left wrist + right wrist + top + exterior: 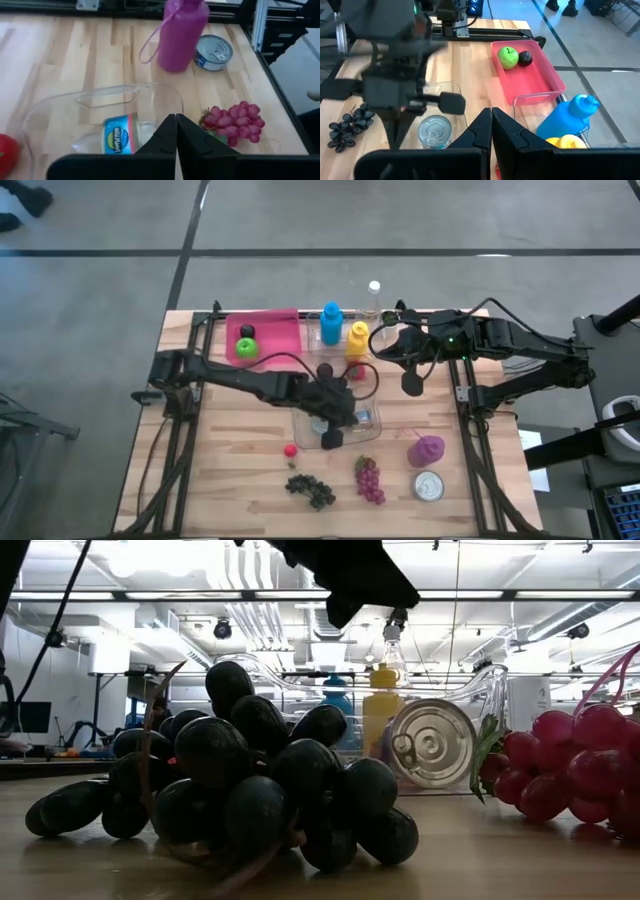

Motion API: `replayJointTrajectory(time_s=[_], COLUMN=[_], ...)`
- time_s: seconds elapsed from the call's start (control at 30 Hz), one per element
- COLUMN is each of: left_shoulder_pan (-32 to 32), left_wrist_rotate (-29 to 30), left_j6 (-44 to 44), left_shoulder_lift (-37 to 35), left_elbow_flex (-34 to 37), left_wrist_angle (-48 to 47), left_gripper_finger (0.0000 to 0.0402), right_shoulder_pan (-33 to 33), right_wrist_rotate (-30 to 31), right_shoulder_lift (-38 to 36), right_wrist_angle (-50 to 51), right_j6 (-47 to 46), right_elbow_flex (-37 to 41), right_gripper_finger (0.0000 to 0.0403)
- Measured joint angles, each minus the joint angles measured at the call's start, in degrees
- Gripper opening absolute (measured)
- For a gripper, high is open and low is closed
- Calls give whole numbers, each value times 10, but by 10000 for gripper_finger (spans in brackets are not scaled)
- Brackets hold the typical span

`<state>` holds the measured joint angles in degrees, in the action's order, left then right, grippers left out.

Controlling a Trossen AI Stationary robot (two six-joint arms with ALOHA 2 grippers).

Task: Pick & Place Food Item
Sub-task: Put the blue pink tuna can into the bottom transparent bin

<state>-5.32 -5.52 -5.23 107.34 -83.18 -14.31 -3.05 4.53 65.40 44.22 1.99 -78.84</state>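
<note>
At the bench's back edge, left of centre, a pink tray (268, 337) holds a green apple (247, 347) and a dark fruit (247, 332). The left gripper (331, 436), jaws pressed together and holding nothing, hangs over the near end of the clear glass dish (366, 432) at the bench's middle; a tin can (120, 139) lies on its side in that dish directly below and just ahead of the fingertips, its long axis seemingly across the dish. The can appears to be the item in play, and the left arm is clearly the nearer. Toward the front edge lie a small red tomato (290, 449), black grapes (311, 489) and red grapes (368, 479), all clear of the dish. Farther right stand a purple bottle (427, 448) and a second can (429, 485). The right gripper (411, 384), jaws likewise closed and empty, waits near the back edge beside the blue bottle (331, 321) and yellow bottle (357, 338).
</note>
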Motion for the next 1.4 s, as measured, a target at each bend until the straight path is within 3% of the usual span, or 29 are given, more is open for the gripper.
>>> replayJointTrajectory(time_s=[0.43, 1.0, 1.17, 1.4], left_shoulder_pan=[5, 24, 27, 22], left_wrist_rotate=[17, 111, 102, 30], left_j6=[-50, -57, -54, -25], left_shoulder_lift=[55, 81, 81, 81], left_elbow_flex=[-1, -1, -1, -1], left_wrist_angle=[0, -14, -13, -6], left_gripper_finger=[1, 0, 0, 0], right_shoulder_pan=[0, 0, 0, 0], right_wrist_rotate=[0, 0, 0, 0], right_shoulder_lift=[0, 0, 0, 0], right_wrist_angle=[0, 0, 0, 0], right_j6=[0, 1, 1, 0], right_elbow_flex=[0, 0, 0, 0], right_gripper_finger=[8, 8, 8, 8])
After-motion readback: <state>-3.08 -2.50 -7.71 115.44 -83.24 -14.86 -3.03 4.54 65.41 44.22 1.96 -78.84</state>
